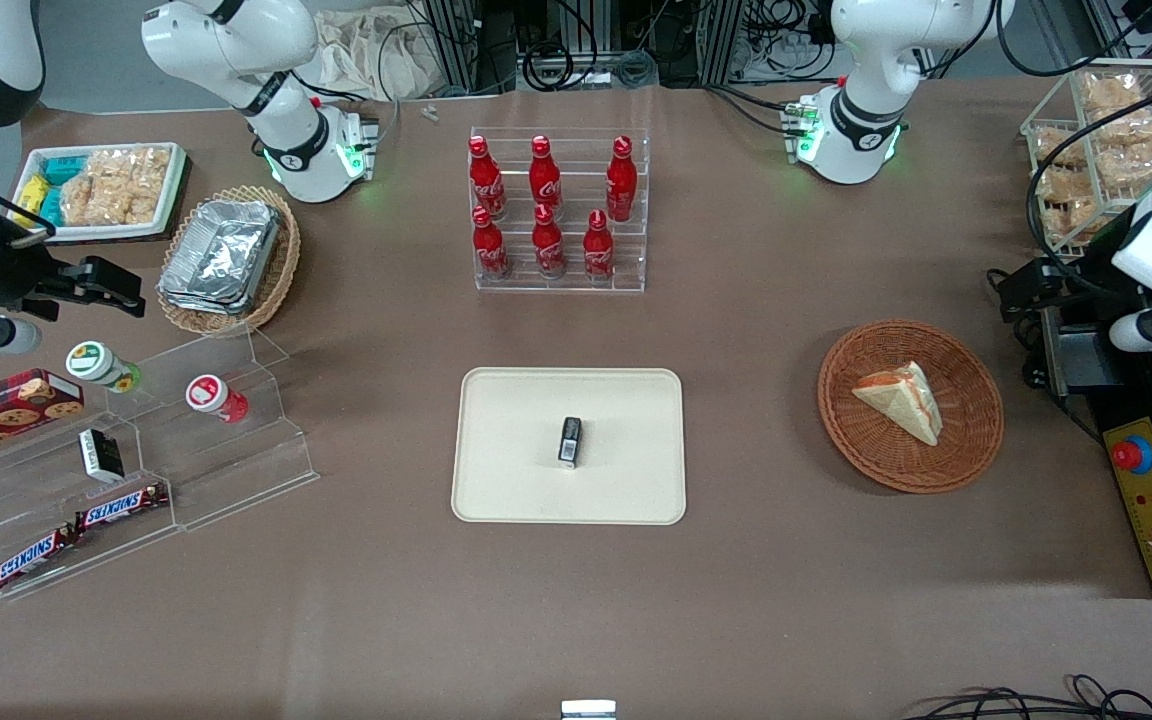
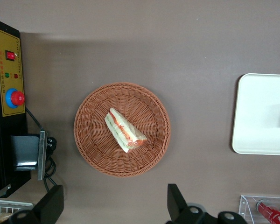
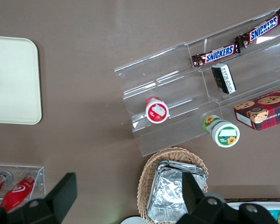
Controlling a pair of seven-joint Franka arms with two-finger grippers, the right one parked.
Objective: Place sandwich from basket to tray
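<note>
Right now the hand (image 2: 113, 207) hangs high over the bench (image 2: 186, 46), wide open, with nothing in it. Straight below it sits the round brown basket (image 2: 91, 140), and the sandwich (image 2: 124, 130) lies in the middle of that basket, well under the fingers (image 2: 49, 205) and not touching them.

It looks light and soft, a wedge of white bread in clear wrap. A hard squeeze would likely squash it, and the wrap may be slippery. I think the best place to hold it is across the two flat bread sides, near the thick middle, not at the thin pointy end.

Off to one side of the hand lies the cream tray (image 2: 256, 140), well apart from the basket. A small dark box (image 1: 570, 442) already sits in the middle of the tray, so the sandwich should go on a bare part beside it
</note>
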